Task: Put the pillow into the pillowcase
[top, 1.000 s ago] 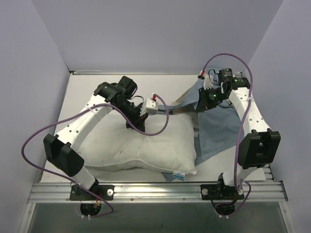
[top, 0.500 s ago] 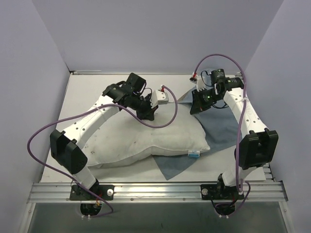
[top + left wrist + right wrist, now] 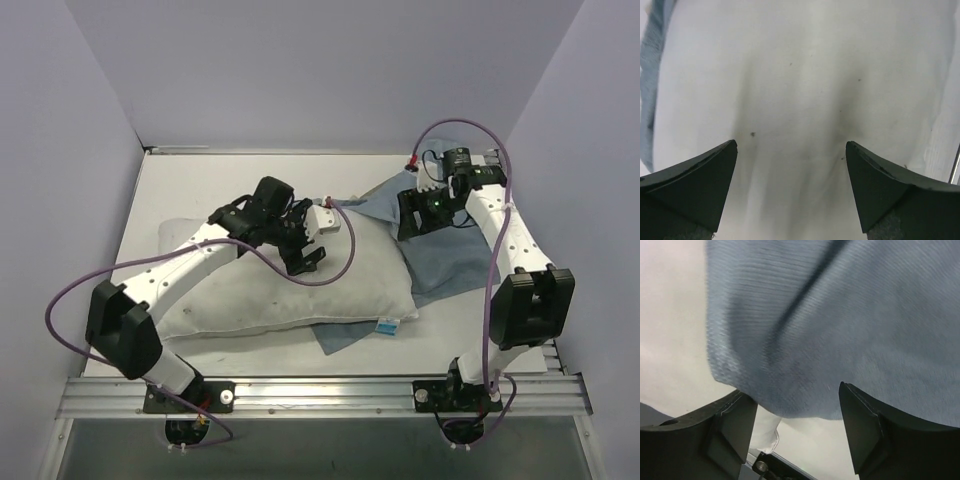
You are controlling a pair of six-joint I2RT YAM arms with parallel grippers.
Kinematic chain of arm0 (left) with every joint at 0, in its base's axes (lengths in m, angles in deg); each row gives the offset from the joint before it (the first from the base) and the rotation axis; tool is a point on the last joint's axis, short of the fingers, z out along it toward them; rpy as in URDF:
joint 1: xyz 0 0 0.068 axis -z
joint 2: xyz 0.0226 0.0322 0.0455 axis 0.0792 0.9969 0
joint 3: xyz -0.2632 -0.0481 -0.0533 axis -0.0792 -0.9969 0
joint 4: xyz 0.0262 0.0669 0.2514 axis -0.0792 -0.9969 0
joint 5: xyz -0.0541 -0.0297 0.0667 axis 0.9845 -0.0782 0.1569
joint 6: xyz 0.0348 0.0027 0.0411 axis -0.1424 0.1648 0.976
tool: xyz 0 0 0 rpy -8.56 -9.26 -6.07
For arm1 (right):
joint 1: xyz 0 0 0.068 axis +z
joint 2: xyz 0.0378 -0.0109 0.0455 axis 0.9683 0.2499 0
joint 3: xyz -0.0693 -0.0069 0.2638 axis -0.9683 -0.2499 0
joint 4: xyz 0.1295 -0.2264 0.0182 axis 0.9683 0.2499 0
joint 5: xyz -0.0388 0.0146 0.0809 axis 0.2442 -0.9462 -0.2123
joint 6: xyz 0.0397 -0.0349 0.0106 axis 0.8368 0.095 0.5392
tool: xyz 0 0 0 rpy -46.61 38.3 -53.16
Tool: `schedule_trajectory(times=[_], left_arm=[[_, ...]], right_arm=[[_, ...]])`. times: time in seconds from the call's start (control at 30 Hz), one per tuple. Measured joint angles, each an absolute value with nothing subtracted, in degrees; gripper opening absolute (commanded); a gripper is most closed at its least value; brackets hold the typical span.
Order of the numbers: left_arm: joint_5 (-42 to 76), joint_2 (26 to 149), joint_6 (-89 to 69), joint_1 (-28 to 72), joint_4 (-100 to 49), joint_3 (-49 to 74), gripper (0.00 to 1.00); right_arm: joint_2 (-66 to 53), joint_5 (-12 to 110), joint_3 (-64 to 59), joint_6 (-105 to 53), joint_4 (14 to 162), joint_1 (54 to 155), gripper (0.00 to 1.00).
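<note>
Your left gripper (image 3: pixel 791 144) hangs wide open right over the pillow (image 3: pixel 290 290) with nothing between its fingers. In the left wrist view you see mostly white fabric and a few dark specks below them, with a strip of blue-grey cloth at the left edge. Your right gripper (image 3: pixel 794 389) also has its jaws apart. The blue-grey pillowcase (image 3: pixel 450 265) fills the upper part of its wrist view, and no cloth looks pinched.

The pillow lies across the centre and left of the top view, wholly outside the case. The pillowcase lies rumpled at the right of centre, and one corner and the pillow's small light blue and white tag (image 3: pixel 395 323) stick out under its lower right edge.

Watch these risks:
- Neither arm holds anything, so the case's mouth is likely collapsed. Pushing the pillow now would probably bunch the cloth rather than enter it.
- The pillow pins part of the case. Lifting the cloth with the right arm may drag the pillow or pull the cloth from the jaws.
- Closing on limp cloth may catch both layers and hold the opening closed.
- A shallow pinch on the plump pillow may slip off.
</note>
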State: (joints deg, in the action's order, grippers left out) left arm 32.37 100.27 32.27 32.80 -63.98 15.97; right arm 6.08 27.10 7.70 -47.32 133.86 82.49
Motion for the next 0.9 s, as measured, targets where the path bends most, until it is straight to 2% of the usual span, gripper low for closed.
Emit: schedule_trajectory(times=[0.13, 0.33, 0.5, 0.73, 0.77, 0.8, 0.87, 0.9], left_arm=[[35.11, 95.05, 36.95, 34.74, -65.31, 17.46, 0.97], [32.16, 97.41, 42.32, 47.57, -66.77, 23.51, 0.97], [26.8, 104.84, 45.25, 57.26, -66.25, 24.25, 0.97], [16.97, 110.85, 47.57, 63.35, -58.75, 18.2, 0.96], [15.68, 111.73, 47.26, 63.68, -57.33, 17.74, 0.86], [14.69, 112.67, 46.78, 63.77, -56.22, 17.63, 0.59], [13.27, 114.33, 45.58, 63.14, -54.31, 17.65, 0.17], [13.53, 114.87, 44.62, 62.48, -54.01, 17.89, 0.0]], right_arm=[[2.96, 26.86, 3.02, -44.53, 133.62, 76.02, 0.65], [-4.04, 22.23, -3.53, -41.81, 135.37, 65.84, 0.6], [-6.7, 18.49, -8.3, -41.44, 137.36, 62.99, 0.58], [-8.82, 16.33, -12.58, -40.81, 138.36, 61.68, 0.57], [-9.33, 16.22, -13.06, -40.74, 138.41, 61.68, 0.56], [-9.81, 16.22, -13.46, -40.72, 138.49, 61.64, 0.55], [-11.03, 16.17, -14.26, -40.72, 138.54, 61.49, 0.51], [-11.69, 16.15, -14.75, -40.79, 138.54, 61.27, 0.47]])
